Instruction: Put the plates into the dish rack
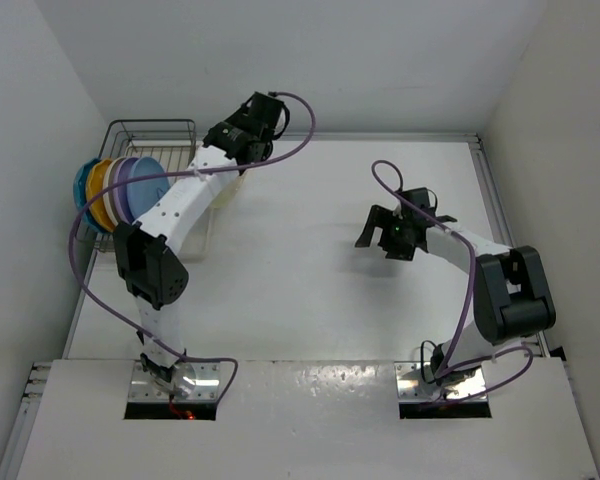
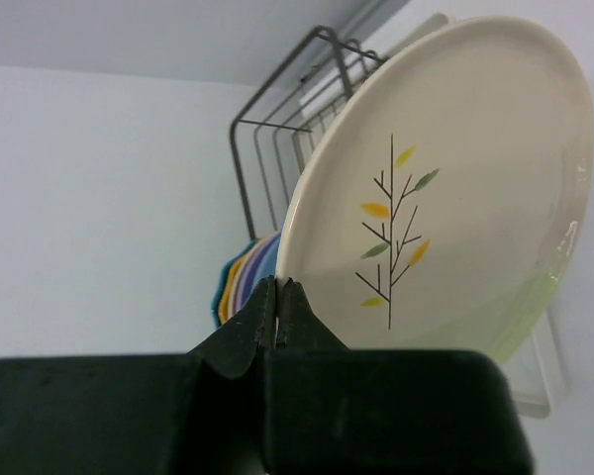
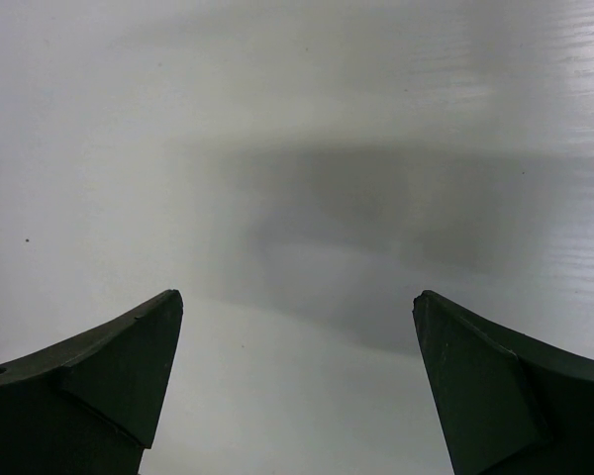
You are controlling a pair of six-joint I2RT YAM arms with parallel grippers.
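- Top view: the dish rack (image 1: 150, 128) sits left of the left hand (image 1: 242, 140), with five coloured plates (image 1: 115, 190) standing on edge in it. The right hand (image 1: 380, 237) hangs over the bare white desk (image 1: 300, 290), with white walls around.
- Left wrist: the left hand is pinched on the rim of the cream sprig plate (image 2: 455, 178), which it holds upright; the rack's wires are behind it.
- Right wrist: the right hand's fingers are spread wide and hold nothing, with desk below.

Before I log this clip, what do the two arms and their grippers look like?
Both the left arm and right arm have white links with bulky black joint housings. A purple cable loops along each. The left gripper and right gripper are matt black with wedge-shaped, pointed fingers. Each arm stands on a shiny metal base plate. A small pale marking is visible on the left gripper's housing.
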